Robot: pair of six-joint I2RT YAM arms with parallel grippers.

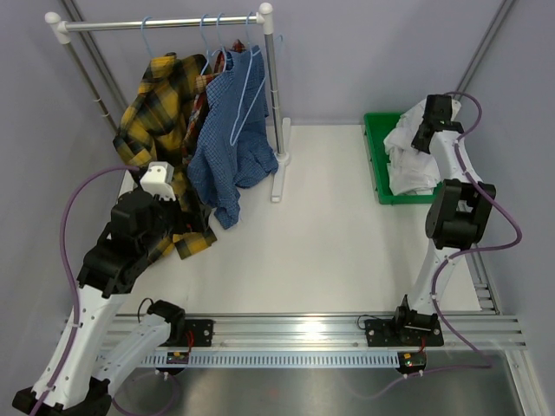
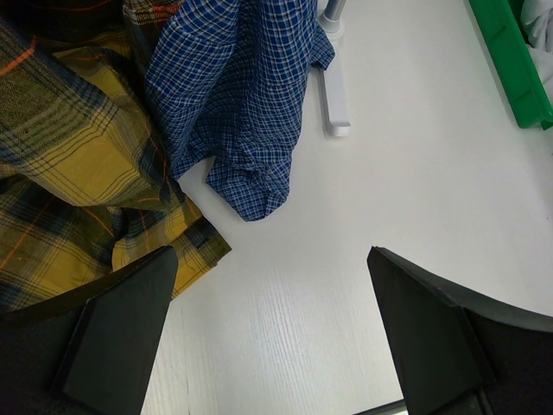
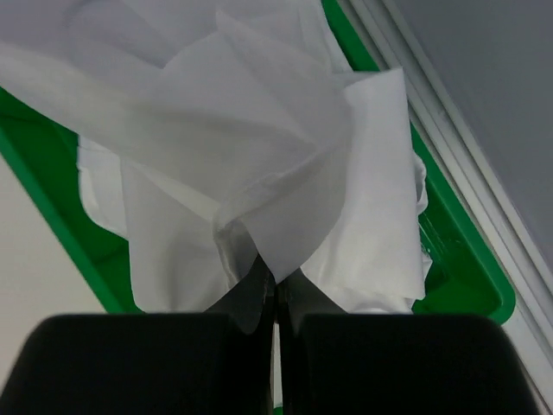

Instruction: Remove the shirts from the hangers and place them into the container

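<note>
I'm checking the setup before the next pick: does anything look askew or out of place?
Yes. The yellow plaid shirt sags lopsided below the rail, its lower part heaped on the table. The blue check shirt hangs crooked beside it, one sleeve end resting on the table.

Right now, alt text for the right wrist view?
The right claw is shut, pinching a bunched fold of the white shirt. The shirt lies crumpled in the green container, its rim showing on both sides.
</note>
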